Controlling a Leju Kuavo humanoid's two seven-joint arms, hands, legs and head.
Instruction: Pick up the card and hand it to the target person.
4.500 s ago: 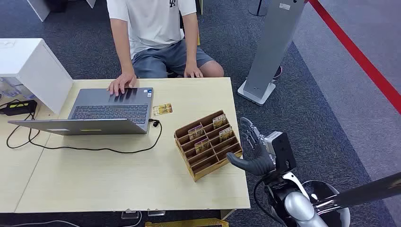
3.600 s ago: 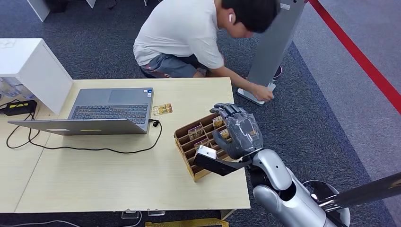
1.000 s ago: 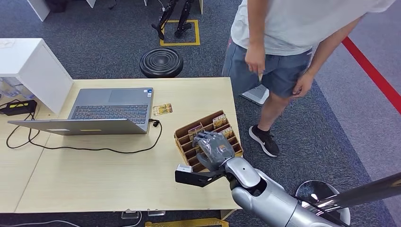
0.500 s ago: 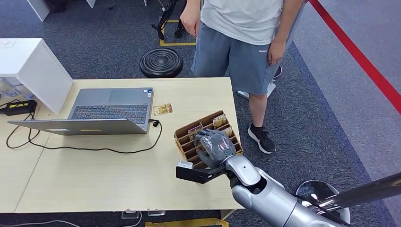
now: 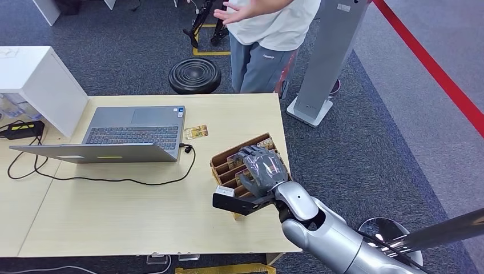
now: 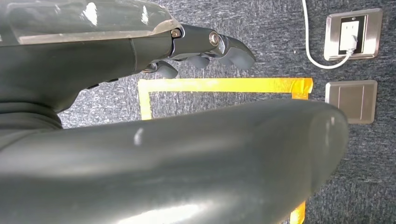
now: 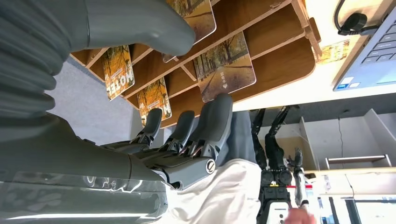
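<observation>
Reaching down over the wooden card rack (image 5: 228,165) at the middle of the frame, the right hand (image 5: 261,169) has its fingers (image 7: 219,116) apart and holds nothing, because a card (image 7: 224,67) stands in a slot just under them.

The right hand (image 5: 261,169) was dark grey with a glossy sheen, on a silver arm (image 5: 319,228). The wooden rack (image 7: 275,49) was warm brown inside with paler plywood edges. Each card (image 7: 224,65) carried an autumn scene in orange and gold, one with white lettering. The table (image 5: 142,211) was pale beige with a light wood grain. The laptop (image 5: 134,134) was grey with darker keys, its cable (image 5: 114,180) black. The carpet (image 5: 399,114) was speckled blue-grey, crossed by a red stripe (image 5: 434,68). The person (image 5: 274,34) wore a white shirt and grey shorts. The left hand (image 6: 163,154) was dark grey above yellow floor tape (image 6: 224,85).
</observation>
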